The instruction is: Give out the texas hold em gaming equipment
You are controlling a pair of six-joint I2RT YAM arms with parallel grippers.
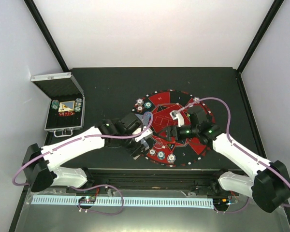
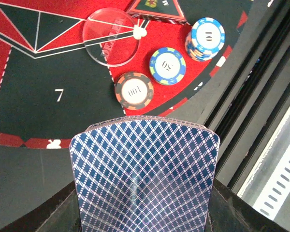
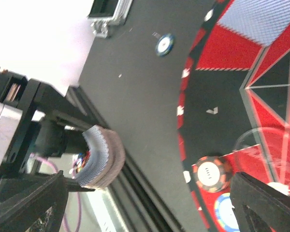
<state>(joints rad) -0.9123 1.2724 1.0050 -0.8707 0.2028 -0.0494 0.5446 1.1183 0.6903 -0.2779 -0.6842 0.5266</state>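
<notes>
left gripper [image 2: 145, 212] was pinching the bowed deck [image 2: 144, 164], right gripper [image 3: 145, 208] gaped empty, and i feared that bend would spring it loose onto the chips [image 2: 167, 65] just ahead.

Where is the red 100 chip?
In the left wrist view, the red round poker chip lies flat near the edge of the red-and-black round mat, beside the blue-and-yellow chip.

A deck of cards [image 2: 144, 176] fills the lower middle of the left wrist view, its lower end cut off, hiding most of the fingers [image 2: 62, 217] that grip it. In the blurred right wrist view, a blue-rimmed chip [image 3: 224, 212] and a case [image 3: 108, 12] run off the frame.
</notes>
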